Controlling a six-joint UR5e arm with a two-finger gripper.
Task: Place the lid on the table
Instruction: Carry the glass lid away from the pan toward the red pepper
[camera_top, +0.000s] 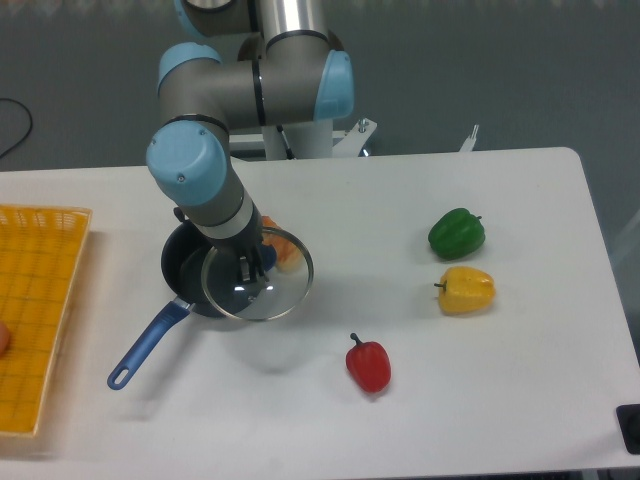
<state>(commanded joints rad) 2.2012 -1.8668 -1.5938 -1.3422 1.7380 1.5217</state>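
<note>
The tool (250, 266) grips the lid (257, 285) by its knob, carried just right of the saucepan (185, 268); next, lower it onto bare bench (330, 210).

floor (500, 70): grey-blue, plain | black cable (18, 125): far left on floor | light: even

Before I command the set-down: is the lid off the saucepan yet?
Off. The gripper holds the lid by its knob, raised and shifted right, overlapping only the saucepan's right side.

One fixed camera looks down from the front across the table (480, 380)
</note>
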